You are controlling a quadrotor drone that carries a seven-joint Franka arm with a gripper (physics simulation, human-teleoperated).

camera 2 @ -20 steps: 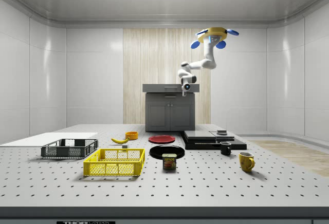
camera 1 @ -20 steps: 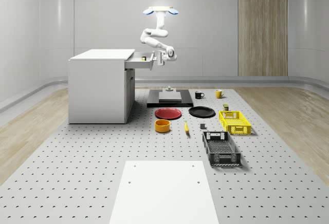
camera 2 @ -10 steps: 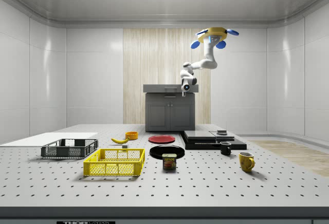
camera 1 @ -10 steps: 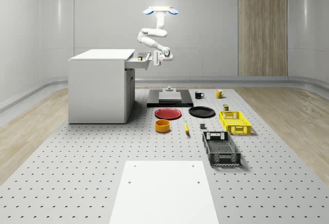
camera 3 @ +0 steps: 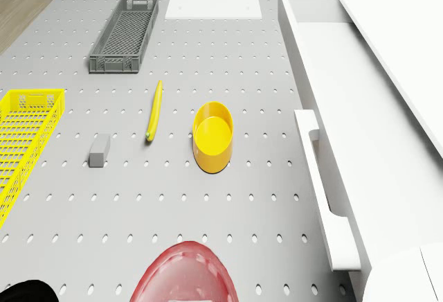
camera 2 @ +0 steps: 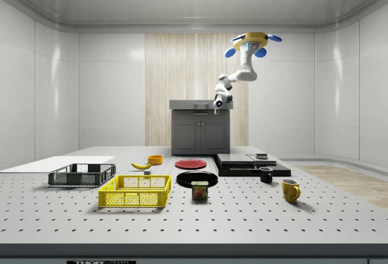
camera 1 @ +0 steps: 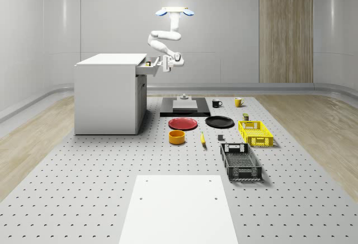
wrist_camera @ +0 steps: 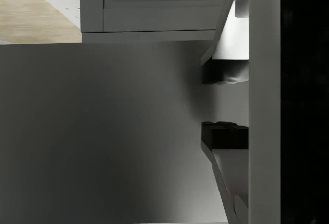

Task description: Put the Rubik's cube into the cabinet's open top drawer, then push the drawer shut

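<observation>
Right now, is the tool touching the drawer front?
Cannot tell. Whole-scene view: drone hovers beside the cabinet, tool overlaps the drawer front's edge, no visible gap, but contact isn't plain.

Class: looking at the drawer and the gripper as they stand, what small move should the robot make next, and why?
Probably press the drawer a little toward the cabinet. The Rubik's cube seems to lie inside already, the drawer juts out partly open, and the empty, open gripper sits at its front while the drone hovers high beside the cabinet.
</observation>
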